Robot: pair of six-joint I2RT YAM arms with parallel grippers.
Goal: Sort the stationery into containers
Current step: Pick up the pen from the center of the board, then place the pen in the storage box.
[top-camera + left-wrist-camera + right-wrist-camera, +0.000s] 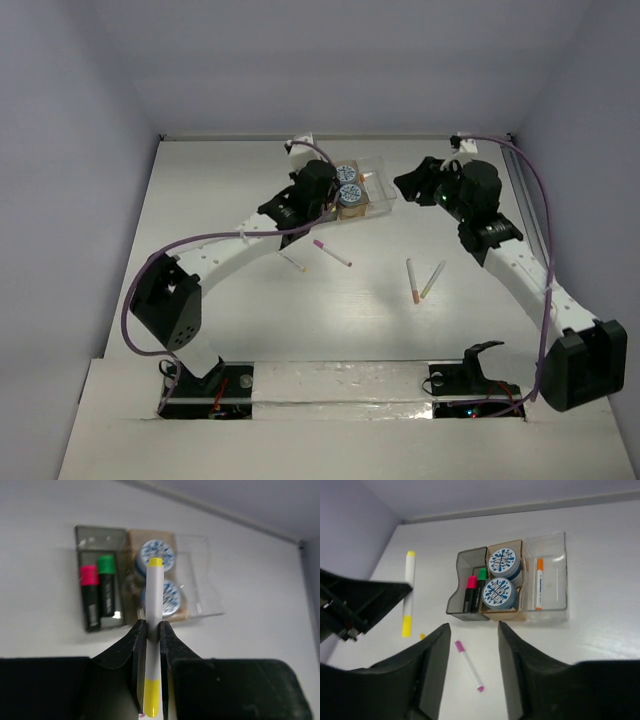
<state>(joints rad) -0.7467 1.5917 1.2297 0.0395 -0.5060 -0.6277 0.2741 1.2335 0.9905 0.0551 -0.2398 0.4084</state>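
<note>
L gripper (152,630) is pinching a yellow-capped pen (154,595) tight btwn its fingers, hanging in the air just beside the grey bin (100,536). R gripper (472,630) is hovering wide open w/ nothing in it. Magenta-capped pen (469,666) is lying on the table (600,640).

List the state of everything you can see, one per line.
left gripper, shut on yellow-capped pen
right gripper, open, empty
grey bin, holds two markers
amber bin, holds two round tubs
clear bin, holds one orange-capped pen
magenta-capped pen, loose on table
three other pens, loose on table
</note>
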